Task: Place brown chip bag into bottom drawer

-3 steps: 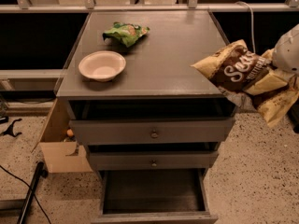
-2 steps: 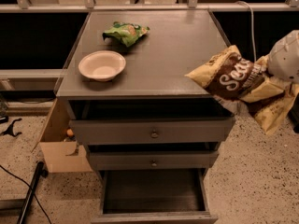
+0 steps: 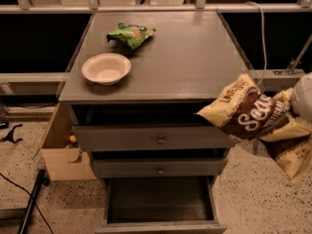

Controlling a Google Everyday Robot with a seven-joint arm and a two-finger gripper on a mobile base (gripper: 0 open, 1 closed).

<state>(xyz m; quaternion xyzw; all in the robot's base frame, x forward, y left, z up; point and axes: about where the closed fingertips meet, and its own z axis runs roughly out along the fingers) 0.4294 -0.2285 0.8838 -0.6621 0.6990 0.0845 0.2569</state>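
Observation:
The brown chip bag (image 3: 243,115), dark brown with tan-yellow ends and white lettering, hangs in the air off the cabinet's right front corner. My gripper (image 3: 280,133) is at the right edge of the view, shut on the bag's right end, with the white arm (image 3: 303,96) behind it. The bottom drawer (image 3: 158,201) is pulled open and looks empty, below and to the left of the bag.
A white bowl (image 3: 106,68) and a small green bag (image 3: 130,34) lie on the grey cabinet top (image 3: 190,57). The middle drawer (image 3: 158,169) is slightly out. A cardboard box (image 3: 61,155) stands left of the cabinet. A dark pole (image 3: 31,201) lies on the floor.
The gripper has carried the brown chip bag out toward the front of the cabinet and slightly downward.

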